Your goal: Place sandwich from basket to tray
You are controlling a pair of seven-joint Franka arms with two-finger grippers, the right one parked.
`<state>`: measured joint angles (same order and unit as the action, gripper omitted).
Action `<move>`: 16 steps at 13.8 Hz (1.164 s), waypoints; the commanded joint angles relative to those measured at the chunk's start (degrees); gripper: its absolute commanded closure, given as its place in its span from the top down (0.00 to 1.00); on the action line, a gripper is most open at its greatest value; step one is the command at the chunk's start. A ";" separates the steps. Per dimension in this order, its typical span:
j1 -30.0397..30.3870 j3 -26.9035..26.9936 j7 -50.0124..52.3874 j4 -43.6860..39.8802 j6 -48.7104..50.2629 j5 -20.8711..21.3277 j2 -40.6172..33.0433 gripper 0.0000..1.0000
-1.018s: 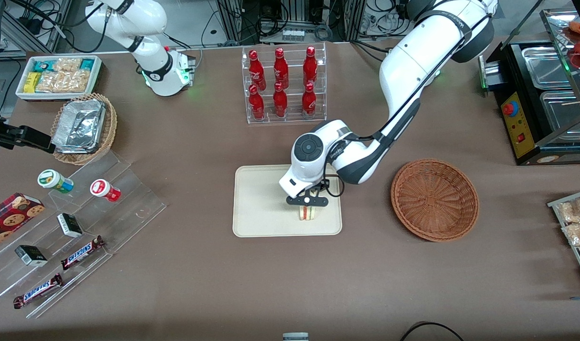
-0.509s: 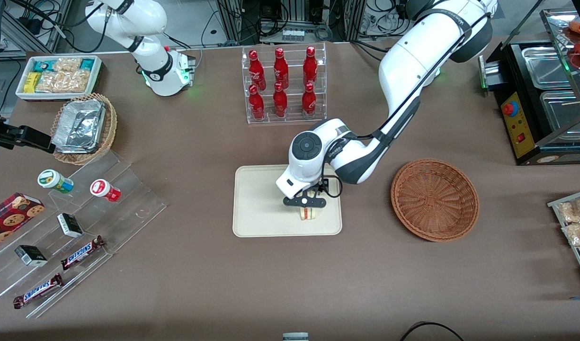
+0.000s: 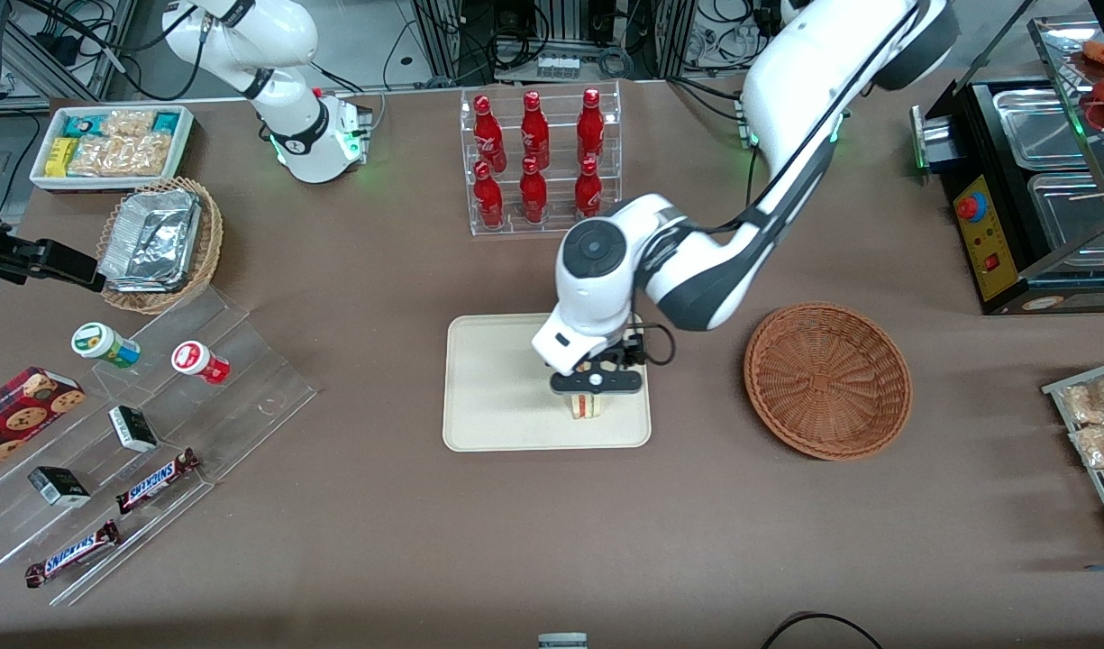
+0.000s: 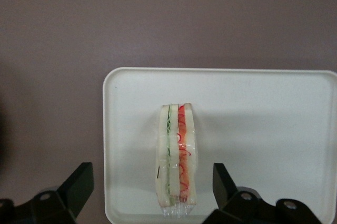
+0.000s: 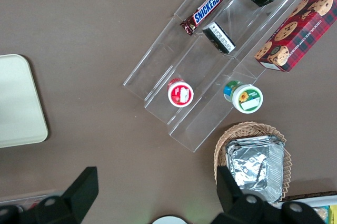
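A: Start nearest the front camera. What holds what?

B: The stepped acrylic shelf (image 3: pixel 146 433) toward the parked arm's end carries two Snickers bars (image 3: pixel 158 480), two small dark boxes (image 3: pixel 132 427) and two lidded cups (image 3: pixel 200 361), with one cookie box (image 3: pixel 22 414) beside it. Mid-table, the tray (image 3: pixel 502 388) holds one sandwich (image 3: pixel 587 406), standing on edge right of the tray's centre, filling stripes up.

A: And the basket?

B: The basket (image 3: pixel 827 379) sits beside the tray, toward the working arm's end, apart from it. Nothing shows in it.

A: The arm?

B: It bends down over the tray, wrist pointing straight down. The gripper (image 3: pixel 596 382) hangs right above the sandwich. In the wrist view its fingers (image 4: pixel 225 182) are spread wide on either side of the sandwich (image 4: pixel 178 156), touching nothing.

A: Farther off?

B: A tan wicker basket (image 3: pixel 208 253) with foil trays, one white bin (image 3: pixel 110 144) of snack packets, and a clear rack (image 3: pixel 541 160) with six red bottles, three per row.
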<state>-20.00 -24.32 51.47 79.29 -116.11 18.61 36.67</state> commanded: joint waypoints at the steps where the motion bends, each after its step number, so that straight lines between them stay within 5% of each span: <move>1: -0.22 7.60 -1.88 1.12 0.97 -6.55 -6.07 1.00; 5: -0.22 17.71 -11.36 1.48 6.75 -15.78 -12.05 1.00; 10: -0.22 26.42 -18.23 1.74 18.34 -18.96 -17.94 1.00; 14: 0.04 28.54 -25.89 1.74 26.09 -18.96 -23.04 1.00; 16: 6.50 25.05 -25.98 1.39 28.46 -18.96 -24.36 1.00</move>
<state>-18.42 3.36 27.07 79.32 -89.69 0.46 15.02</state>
